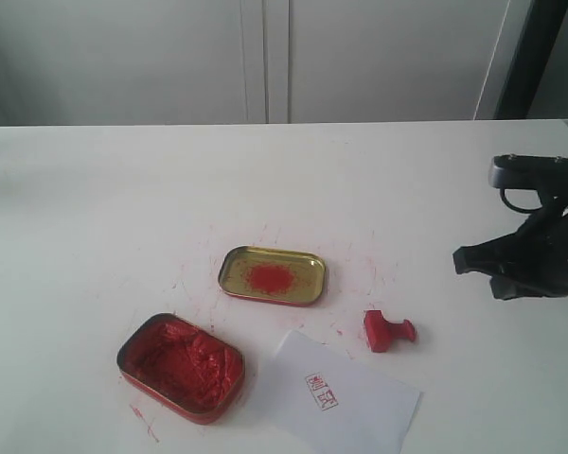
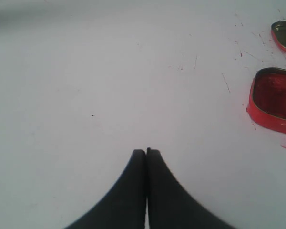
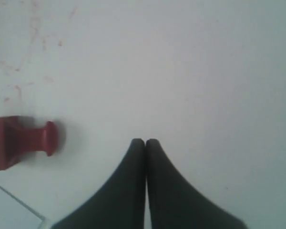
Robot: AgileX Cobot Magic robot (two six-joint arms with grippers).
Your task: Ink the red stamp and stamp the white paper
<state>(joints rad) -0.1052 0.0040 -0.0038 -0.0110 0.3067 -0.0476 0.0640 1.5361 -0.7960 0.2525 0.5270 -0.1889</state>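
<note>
Right pincer [image 3: 145, 142] (jaws pressed together, empty) hovers over white table [image 1: 123, 208], near small red plastic stamp [image 1: 388, 331] lying on side.

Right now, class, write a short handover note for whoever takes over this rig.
Left pincer: shut, empty, over bare table.
Right pincer: shut, empty, near the stamp.
Stamp: on its side on the table, beside the paper.
Ink tin: open.
Done: paper bears one red print.
To do: nothing evident; for another print, grasp stamp, ink, press.
</note>
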